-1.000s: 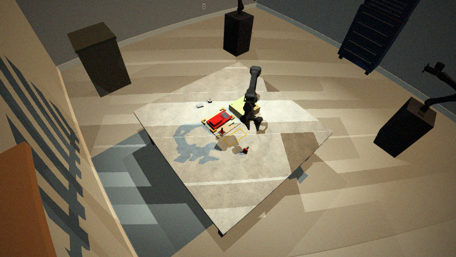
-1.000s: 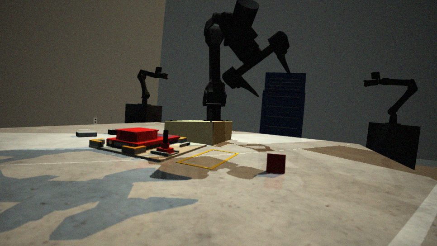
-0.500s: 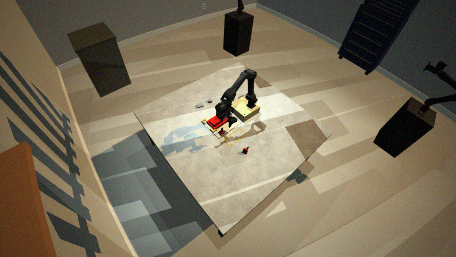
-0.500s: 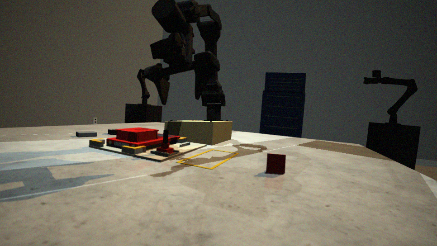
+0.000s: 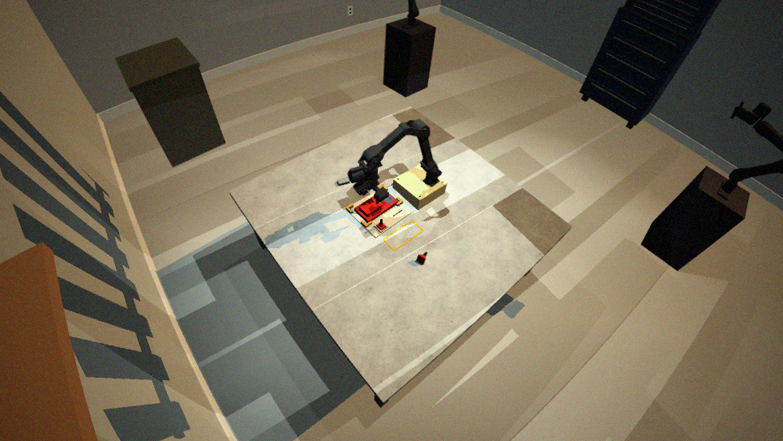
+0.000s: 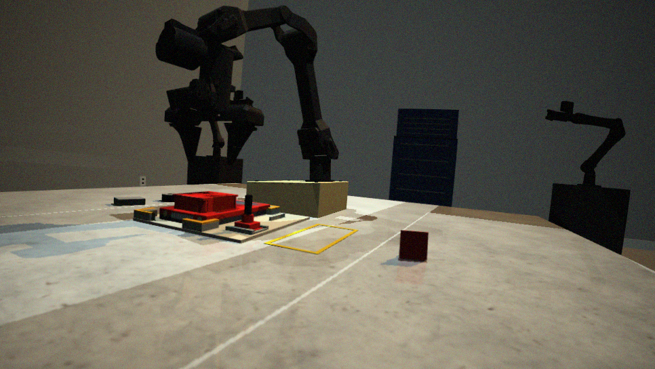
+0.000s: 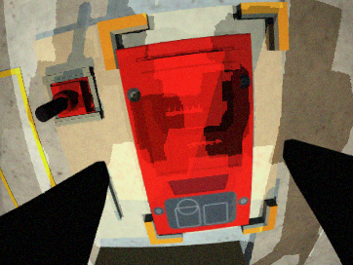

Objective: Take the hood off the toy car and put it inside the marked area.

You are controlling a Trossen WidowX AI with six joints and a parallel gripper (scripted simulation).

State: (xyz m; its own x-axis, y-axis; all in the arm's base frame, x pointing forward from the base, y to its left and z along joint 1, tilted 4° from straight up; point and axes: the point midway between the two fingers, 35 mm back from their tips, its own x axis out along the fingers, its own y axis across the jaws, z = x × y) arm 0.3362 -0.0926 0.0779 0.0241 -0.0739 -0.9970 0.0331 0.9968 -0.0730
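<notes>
The red toy car (image 5: 390, 203) (image 6: 183, 214) (image 7: 239, 187) sits between orange-and-grey corner brackets on a thin plate. Its raised red block (image 5: 370, 207) (image 6: 206, 201) (image 7: 177, 80), which looks like the hood, is on the car. My gripper (image 5: 371, 192) (image 6: 213, 158) (image 7: 196, 160) is open and empty, pointing down above the car. In the wrist view, one finger shows on each side of it. In the top view the arm hides part of the car. The marked area, a yellow outline (image 5: 408, 240) (image 6: 291, 247) (image 7: 45, 156), lies beside the plate with nothing in it.
A small red piece with a black peg (image 5: 381, 224) (image 6: 249, 224) (image 7: 70, 99) stands on the plate, on the outline's side. A dark red block (image 5: 421, 259) (image 6: 413, 245) stands beyond the outline. The arm's pale yellow base box (image 5: 419, 187) (image 6: 298, 197) is close by. A small dark bar (image 6: 129, 201) lies behind the car.
</notes>
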